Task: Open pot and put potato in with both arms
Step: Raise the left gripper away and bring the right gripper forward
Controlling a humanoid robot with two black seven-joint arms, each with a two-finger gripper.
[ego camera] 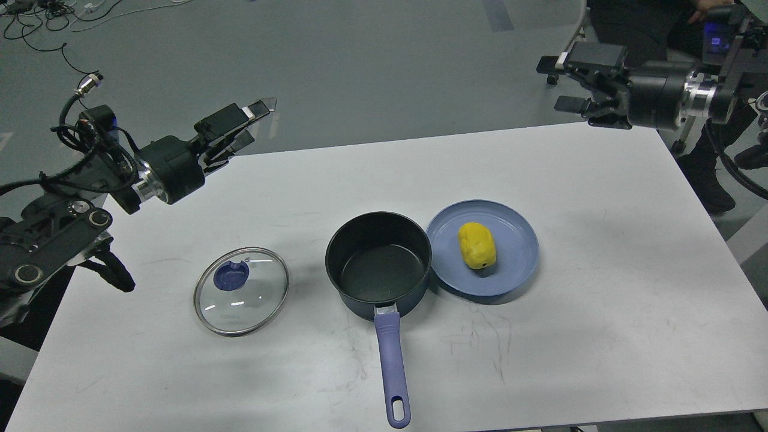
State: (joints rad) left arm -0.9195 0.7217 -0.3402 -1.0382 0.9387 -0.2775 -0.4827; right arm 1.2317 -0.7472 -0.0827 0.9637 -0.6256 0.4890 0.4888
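The dark navy pot (379,264) stands uncovered in the middle of the white table, and its black inside is empty. Its periwinkle handle (393,366) points toward the front edge. The glass lid (241,290), with a blue knob, lies flat on the table to the left of the pot. The yellow potato (477,245) lies on a blue plate (516,252) right next to the pot on its right. My left gripper (259,122) hangs over the table's far left edge, its fingers wide apart and empty. My right gripper (555,84) is raised beyond the far right edge, open and empty.
The white table (630,312) ends just below the handle's tip at the front. Cables lie on the grey floor at the far left. A person's legs and a chair base show behind the right arm at top right.
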